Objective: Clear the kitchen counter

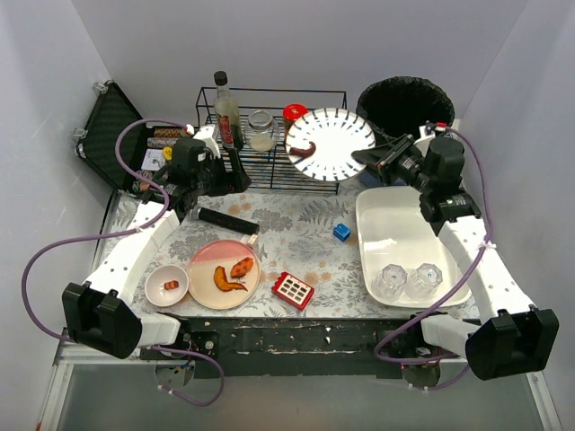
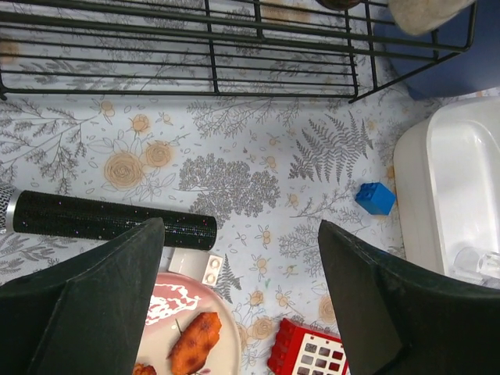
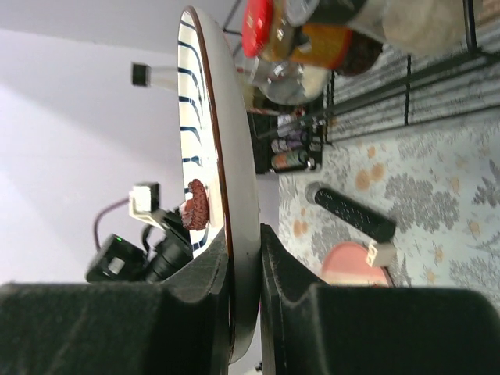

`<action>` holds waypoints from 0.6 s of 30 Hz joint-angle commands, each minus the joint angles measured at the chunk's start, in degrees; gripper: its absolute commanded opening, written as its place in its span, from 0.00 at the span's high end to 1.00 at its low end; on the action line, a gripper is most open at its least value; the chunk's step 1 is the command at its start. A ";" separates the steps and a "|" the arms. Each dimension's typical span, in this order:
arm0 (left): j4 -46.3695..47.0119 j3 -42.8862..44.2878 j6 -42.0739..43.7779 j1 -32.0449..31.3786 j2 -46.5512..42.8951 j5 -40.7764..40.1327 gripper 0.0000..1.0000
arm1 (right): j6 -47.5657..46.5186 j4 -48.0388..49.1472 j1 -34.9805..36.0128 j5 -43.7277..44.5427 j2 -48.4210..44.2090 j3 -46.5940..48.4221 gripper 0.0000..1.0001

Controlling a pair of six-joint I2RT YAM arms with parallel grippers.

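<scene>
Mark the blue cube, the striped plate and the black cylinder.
blue cube (image 2: 376,198), left wrist view, middle of its top face.
striped plate (image 1: 340,135), top external view, bare striped face just right of centre.
black cylinder (image 2: 109,220), left wrist view, middle of its long side.

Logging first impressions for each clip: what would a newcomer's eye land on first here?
The white round plate with dark rim stripes, a brown food scrap on it, is pinched at its edge by the right gripper and held up close to the black wire rack, near the black round bin. The left gripper hangs open over the fern-patterned kitchen counter, near a pink round plate of orange-brown food.
</scene>
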 commanded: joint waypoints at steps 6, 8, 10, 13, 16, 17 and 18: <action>1.68 -3.44 -0.52 -0.06 -3.68 2.22 0.14 | 5.48 6.44 -9.12 0.15 4.24 13.78 0.99; 1.85 -3.80 -0.61 -0.15 -3.86 2.93 0.12 | 5.92 6.53 -11.58 -0.29 5.64 15.54 0.99; 1.94 -4.23 -0.69 -0.15 -3.86 3.54 0.11 | 6.01 6.44 -15.01 -0.29 6.88 17.04 0.99; 2.12 -4.67 -0.87 -0.06 -3.86 3.89 0.10 | 5.83 6.80 -18.96 -0.38 8.72 18.62 0.99; 2.20 -4.68 -0.87 -0.15 -3.68 4.33 0.09 | 4.26 6.18 -22.31 0.41 10.13 20.64 0.99; 2.20 -4.76 -0.87 -0.06 -3.68 4.42 0.09 | 3.20 5.22 -22.92 1.02 10.74 21.69 0.99; 2.20 -4.85 -0.87 -0.06 -3.68 4.42 0.09 | 1.63 4.69 -23.54 1.55 11.36 22.83 0.99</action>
